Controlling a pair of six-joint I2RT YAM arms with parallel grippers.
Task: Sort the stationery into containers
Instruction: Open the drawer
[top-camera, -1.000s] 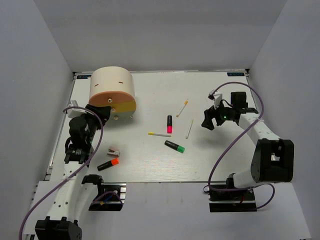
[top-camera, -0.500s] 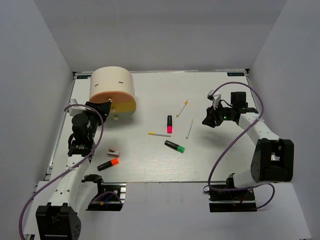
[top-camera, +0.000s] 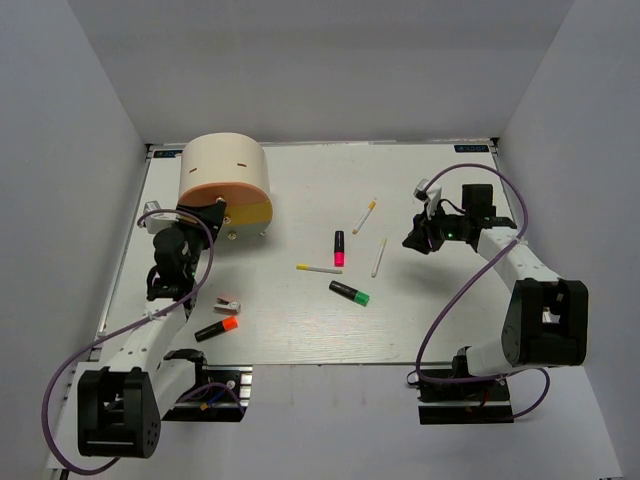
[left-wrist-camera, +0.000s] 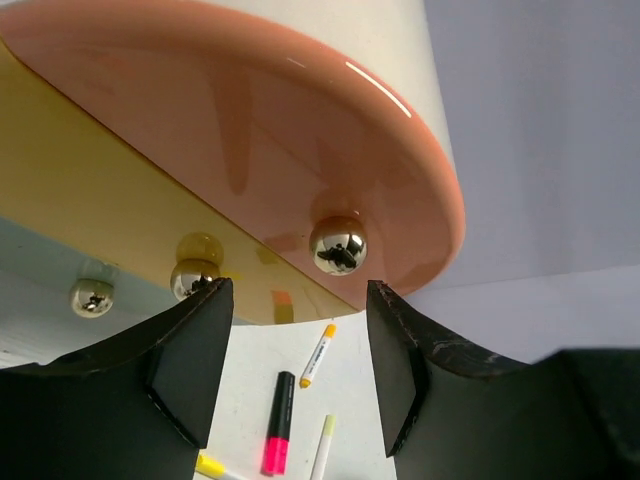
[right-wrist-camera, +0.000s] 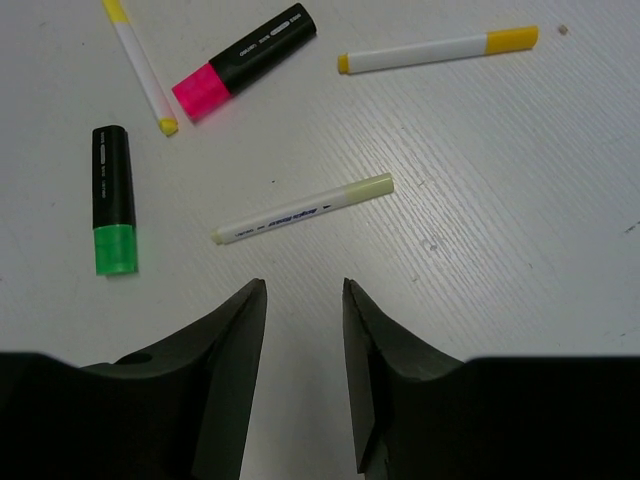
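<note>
Near left, the orange marker (top-camera: 216, 329) and sharpener (top-camera: 228, 302) lie loose; mid-table the green marker (top-camera: 349, 293), pink marker (top-camera: 339, 248) and pens (top-camera: 318, 268) lie scattered, none boxed. Right gripper (right-wrist-camera: 305, 290) hangs to the right of the pale pen (right-wrist-camera: 305, 208), jaws slightly apart and empty, likely lining up a pick. Far left, the left gripper (left-wrist-camera: 295, 300), jaws spread and empty, frames the knob (left-wrist-camera: 338, 245) of the box's (top-camera: 225, 175) orange drawer (left-wrist-camera: 250, 130), probably to pull it.

Drawer box (top-camera: 225, 178) far left on table (top-camera: 300, 335), pens (top-camera: 378, 257) and markers (top-camera: 339, 248) to its right, sharpener (top-camera: 228, 301) before it.
</note>
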